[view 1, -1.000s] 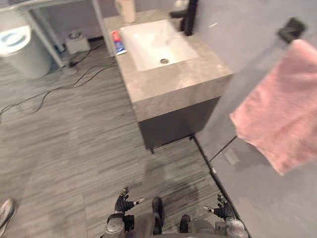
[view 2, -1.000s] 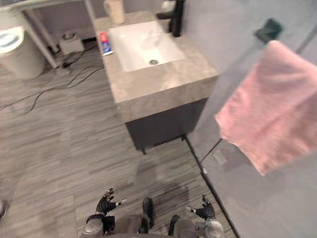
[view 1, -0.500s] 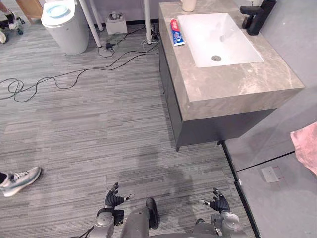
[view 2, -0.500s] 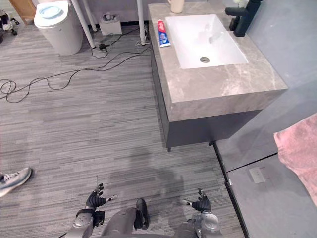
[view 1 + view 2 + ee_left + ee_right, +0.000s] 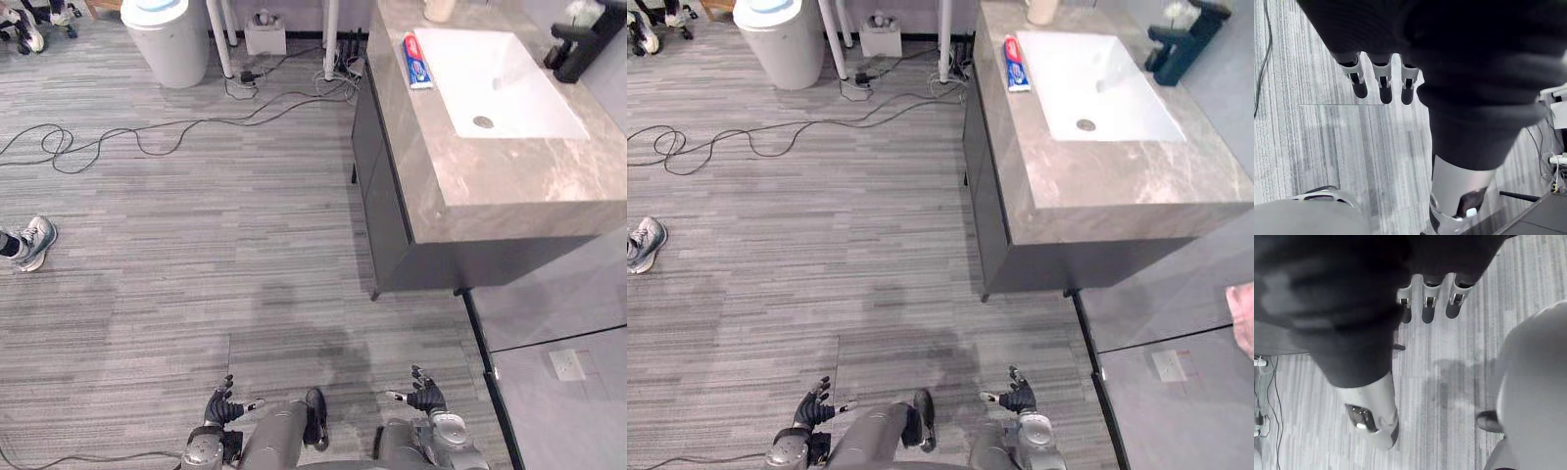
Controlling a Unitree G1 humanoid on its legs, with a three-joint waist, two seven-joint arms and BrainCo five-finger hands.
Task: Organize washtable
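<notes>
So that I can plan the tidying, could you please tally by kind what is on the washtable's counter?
Toothpaste tube: 1
Cup: 1
Faucet: 1
Total: 3; a pale thing by the faucet is too unclear to count.

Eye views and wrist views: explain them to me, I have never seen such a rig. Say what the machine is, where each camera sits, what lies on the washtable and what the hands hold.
This is a humanoid robot standing on a grey floor. The two wide pictures come from a stereo camera on its head, looking down at one scene from slightly different spots. The two close pictures come from cameras on its wrists, looking along the fingers at the floor. The left hand and right hand are low by its sides, fingers relaxed, holding nothing. Ahead to its right stands the washtable, with a white sink, a black faucet, a toothpaste tube lying beside the sink and a pale cup at the far end.
</notes>
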